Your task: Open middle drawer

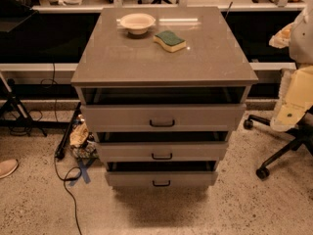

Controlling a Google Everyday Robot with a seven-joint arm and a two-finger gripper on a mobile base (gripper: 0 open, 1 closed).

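Note:
A grey-taupe cabinet [161, 58] stands in the middle of the camera view with three flat drawer fronts stacked one under another. The middle drawer [195, 151] is the medium-sized front, and its small black bar handle [162, 156] sits at its centre. A dark gap shows above each front. The widest drawer [205, 116] is above it and the narrowest drawer [186, 178] below it. My arm hangs at the right edge, and my gripper [287, 117] is at its lower end, well to the right of the cabinet, touching nothing.
A cream bowl [137, 22] and a green-and-yellow sponge [169, 40] lie on the cabinet top. An office chair base [274, 153] stands on the floor at the right. Cables [66, 173] and clutter lie at the cabinet's left foot. A shoe [7, 168] shows at the left edge.

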